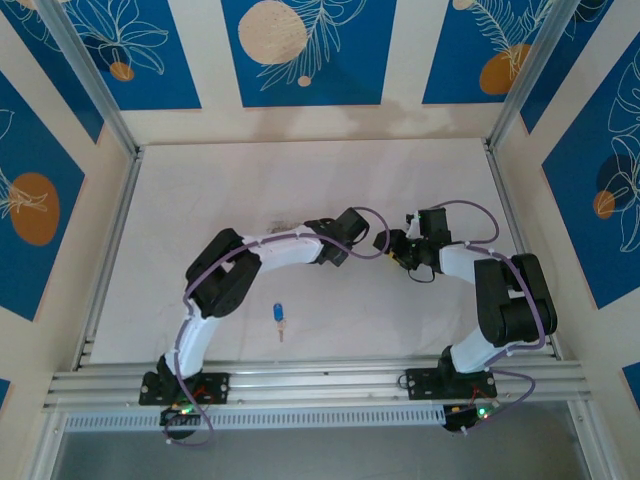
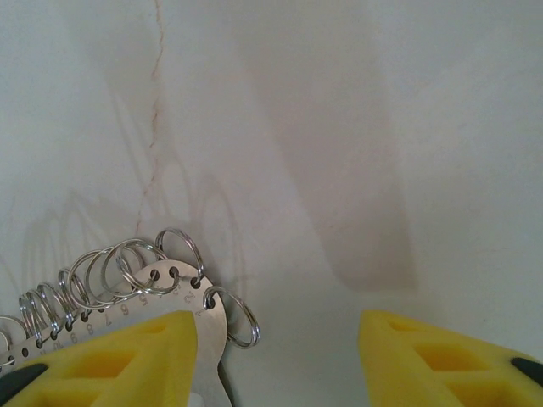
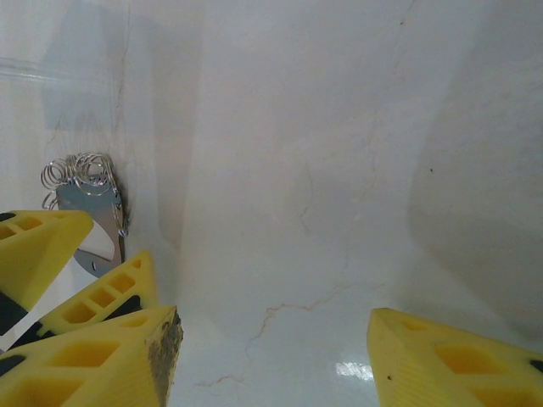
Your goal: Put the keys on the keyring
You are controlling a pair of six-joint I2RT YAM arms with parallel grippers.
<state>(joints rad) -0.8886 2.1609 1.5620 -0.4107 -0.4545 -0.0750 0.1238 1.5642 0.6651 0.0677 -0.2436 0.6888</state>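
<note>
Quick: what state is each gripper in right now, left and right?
Left gripper: open, keyring beside one finger, not clamped.
Right gripper: open, holding nothing.

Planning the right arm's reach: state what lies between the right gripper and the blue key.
In the top view, bare white table separates the right gripper and the blue key; the left arm's purple cable loops close beside.

**White table** [image 1: 420,180]: smooth pale surface crossed by fine brownish hairline cracks [image 2: 155,93]. A small key with blue plastic head and short pale metal blade [image 1: 279,318] lies flat near the front edge, slightly left of centre. Whether the flat silvery metal tag strung with wire rings [image 2: 174,288] rests on the surface cannot be told.
</note>
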